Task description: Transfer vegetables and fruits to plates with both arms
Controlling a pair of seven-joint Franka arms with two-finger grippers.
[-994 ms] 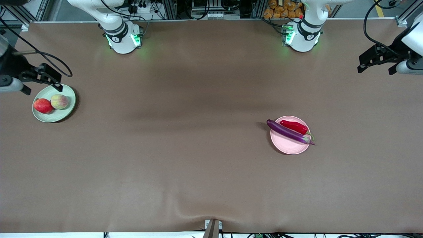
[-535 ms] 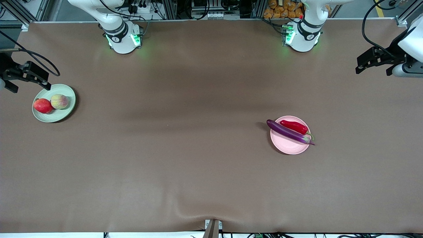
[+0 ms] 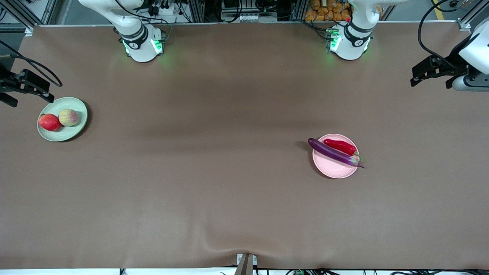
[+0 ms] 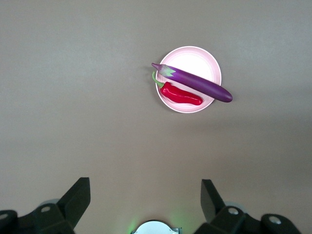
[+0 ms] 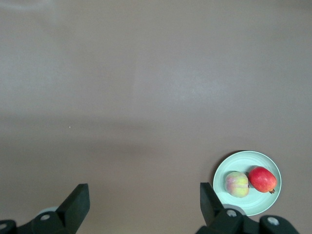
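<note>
While both grippers stand wide and empty, the right gripper (image 3: 23, 89) has drawn back off the green plate (image 3: 76, 130) to the table's (image 3: 229, 172) edge at the right arm's end, and the left gripper (image 3: 431, 74) hangs over the edge at the left arm's end, barely shifted. The red fruit (image 3: 49, 122) and the peach-like fruit (image 3: 68, 117) sit touching on the green plate near that first edge; the eggplant (image 3: 332, 152) and the chili pepper (image 3: 340, 145) lie side by side on the pink plate (image 3: 334, 170), nearer the left arm's end; with everything plated and both arms pulling away, the transfer looks finished.
</note>
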